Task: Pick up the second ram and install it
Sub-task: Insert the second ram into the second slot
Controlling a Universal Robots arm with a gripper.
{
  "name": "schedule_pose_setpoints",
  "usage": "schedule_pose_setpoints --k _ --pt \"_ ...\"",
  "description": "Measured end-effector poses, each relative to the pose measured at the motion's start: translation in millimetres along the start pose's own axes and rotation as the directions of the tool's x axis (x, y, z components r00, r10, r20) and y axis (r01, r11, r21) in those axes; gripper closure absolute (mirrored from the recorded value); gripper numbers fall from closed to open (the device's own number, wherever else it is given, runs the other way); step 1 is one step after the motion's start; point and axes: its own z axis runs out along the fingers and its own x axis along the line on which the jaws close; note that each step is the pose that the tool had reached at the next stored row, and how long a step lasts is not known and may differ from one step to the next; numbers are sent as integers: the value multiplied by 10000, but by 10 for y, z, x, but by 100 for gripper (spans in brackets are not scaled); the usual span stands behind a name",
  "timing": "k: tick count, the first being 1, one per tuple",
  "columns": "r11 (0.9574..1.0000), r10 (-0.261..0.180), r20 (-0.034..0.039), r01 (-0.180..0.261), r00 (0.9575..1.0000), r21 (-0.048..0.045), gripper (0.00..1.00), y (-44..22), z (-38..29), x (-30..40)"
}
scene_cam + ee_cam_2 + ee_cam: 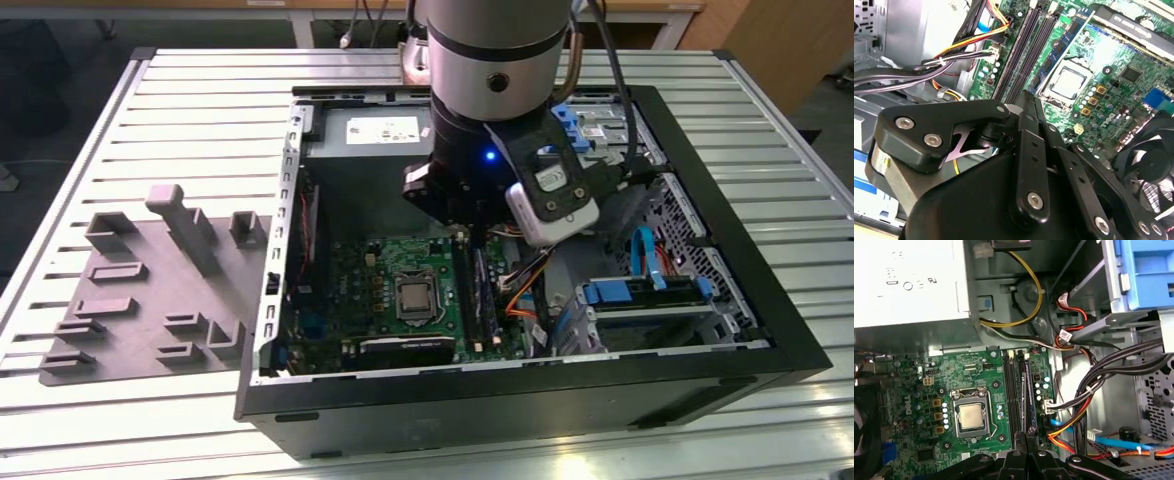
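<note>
The second ram (481, 295), a dark blue-green stick, is held edge-on in my gripper above the black slots of the green motherboard (360, 290). The first wrist view shows the ram (1027, 390) as a thin strip beside two bare black slots (1013, 390). My gripper (463, 235) reaches down into the open computer case at the end of the stick closest to the power supply. The gripper (1029, 435) has its fingers shut together, tips at the stick's end. In the second wrist view the gripper (1026, 97) is also shut above the slots.
The grey power supply (367, 130) sits just behind the gripper. The processor socket (971, 416) lies beside the slots. Cable bundles (1089, 405) and blue drive bays (641, 295) crowd the other side. A fan (1149, 170) sits near the board. A grey fixture plate (147, 290) lies outside the case.
</note>
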Motion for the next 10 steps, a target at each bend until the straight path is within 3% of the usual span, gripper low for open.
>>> schedule_pose_setpoints --k 10 --pt "9968 791 56 -791 9969 71 88 0 0 0"
